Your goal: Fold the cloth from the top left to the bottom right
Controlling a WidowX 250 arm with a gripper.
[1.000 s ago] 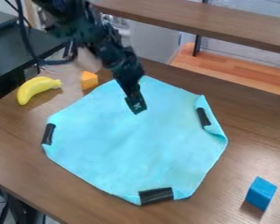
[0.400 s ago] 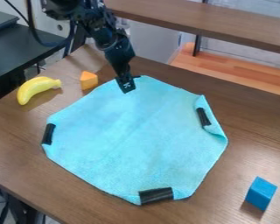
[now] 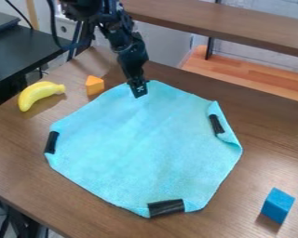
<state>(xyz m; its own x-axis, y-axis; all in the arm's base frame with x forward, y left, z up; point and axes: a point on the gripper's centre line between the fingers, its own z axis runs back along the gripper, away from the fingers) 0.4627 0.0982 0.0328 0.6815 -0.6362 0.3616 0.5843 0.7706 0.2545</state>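
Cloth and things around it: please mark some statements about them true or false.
1. The cloth is spread out on the table. True.
2. The gripper is at the bottom corner of the cloth. False: the gripper is at the top part.
3. The banana lies left of the orange block. True.
4. The blue block touches the cloth. False: the blue block stands apart, on the table.

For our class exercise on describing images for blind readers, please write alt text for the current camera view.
A light-blue cloth lies spread on a brown wooden table, black tape at several corners, with a black robot gripper at its far edge. A yellow toy banana and an orange block sit beyond it at left; a blue block stands at lower right.
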